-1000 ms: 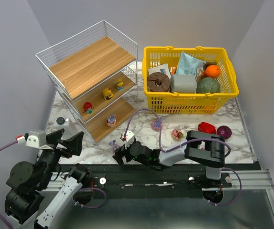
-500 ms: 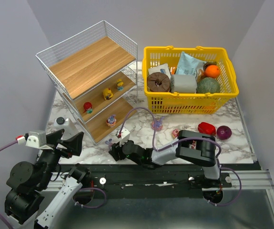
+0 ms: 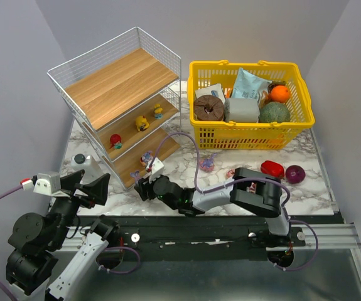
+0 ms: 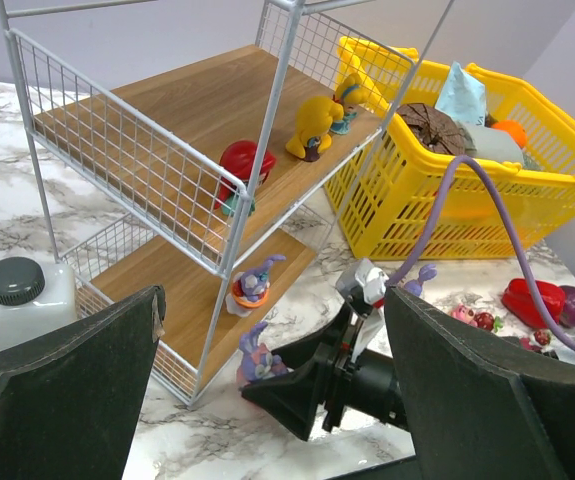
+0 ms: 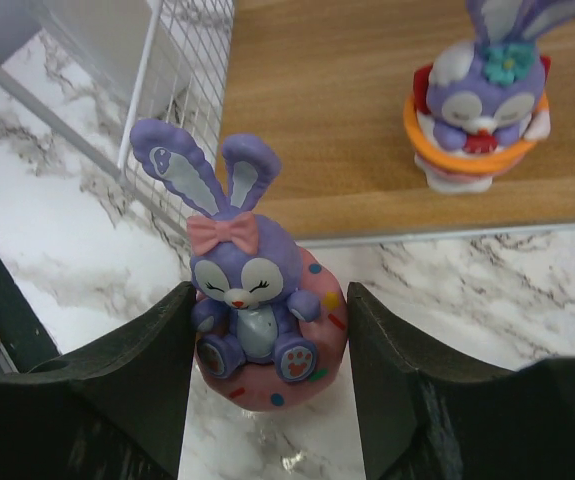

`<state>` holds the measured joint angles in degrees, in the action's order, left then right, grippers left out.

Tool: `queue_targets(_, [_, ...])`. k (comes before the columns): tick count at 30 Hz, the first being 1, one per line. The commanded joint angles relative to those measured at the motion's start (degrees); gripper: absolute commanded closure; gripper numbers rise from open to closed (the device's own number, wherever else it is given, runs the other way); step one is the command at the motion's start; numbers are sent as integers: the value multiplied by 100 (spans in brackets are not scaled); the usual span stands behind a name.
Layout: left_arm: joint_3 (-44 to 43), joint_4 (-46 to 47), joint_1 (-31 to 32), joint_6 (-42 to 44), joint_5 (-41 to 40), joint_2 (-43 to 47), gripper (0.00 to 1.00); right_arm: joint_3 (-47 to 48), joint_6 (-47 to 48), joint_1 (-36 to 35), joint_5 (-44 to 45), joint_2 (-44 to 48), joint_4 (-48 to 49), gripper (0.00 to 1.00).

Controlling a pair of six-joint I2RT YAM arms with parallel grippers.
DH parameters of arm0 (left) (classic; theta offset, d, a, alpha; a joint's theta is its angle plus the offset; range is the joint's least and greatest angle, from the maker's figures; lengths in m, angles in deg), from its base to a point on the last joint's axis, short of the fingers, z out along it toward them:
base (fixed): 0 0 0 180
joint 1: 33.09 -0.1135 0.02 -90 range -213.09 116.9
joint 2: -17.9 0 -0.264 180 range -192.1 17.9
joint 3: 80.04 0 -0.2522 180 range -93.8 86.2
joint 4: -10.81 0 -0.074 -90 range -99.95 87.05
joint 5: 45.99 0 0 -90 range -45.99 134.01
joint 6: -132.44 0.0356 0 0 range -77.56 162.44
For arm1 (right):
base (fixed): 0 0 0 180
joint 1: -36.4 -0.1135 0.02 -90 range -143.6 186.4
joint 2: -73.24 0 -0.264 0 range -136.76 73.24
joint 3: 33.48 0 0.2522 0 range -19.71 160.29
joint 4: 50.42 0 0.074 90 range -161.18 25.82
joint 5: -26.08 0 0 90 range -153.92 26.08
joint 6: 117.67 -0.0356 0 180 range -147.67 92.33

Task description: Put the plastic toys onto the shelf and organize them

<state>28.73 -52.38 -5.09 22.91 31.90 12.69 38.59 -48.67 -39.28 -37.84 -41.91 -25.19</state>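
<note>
My right gripper [image 3: 140, 186] is shut on a purple bunny toy on a pink donut [image 5: 257, 312], just in front of the bottom board of the shelf [image 3: 120, 81]. This toy also shows in the left wrist view [image 4: 255, 353]. A purple bunny in an orange cup [image 3: 146, 158] stands on the bottom board. A red toy [image 3: 115, 141] and two yellow toys [image 3: 142, 123] stand on the middle board. A purple-pink toy [image 3: 206, 164] and a pink toy [image 3: 232, 174] lie on the table. My left gripper [image 3: 87, 186] is open and empty, left of the shelf's near corner.
A yellow basket [image 3: 250, 133] of groceries stands at the back right. A red pepper [image 3: 272, 167] and a dark purple ball [image 3: 295, 174] lie in front of it. A white bottle with a dark cap [image 3: 85, 164] stands by the shelf's near left corner.
My right gripper has moved left and farther from the arm bases, carrying the purple bunny toy up to the shelf's bottom board. The left arm has not moved.
</note>
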Motion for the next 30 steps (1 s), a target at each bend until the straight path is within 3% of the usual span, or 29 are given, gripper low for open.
queue_targets(1, [-97,3,38,54,-98,64,1,400,210,97,99,-253,250,74])
queue_targets(30, [-159,3,55,125,-115,-6,1,1754,236,361,-244,-1580,364,72])
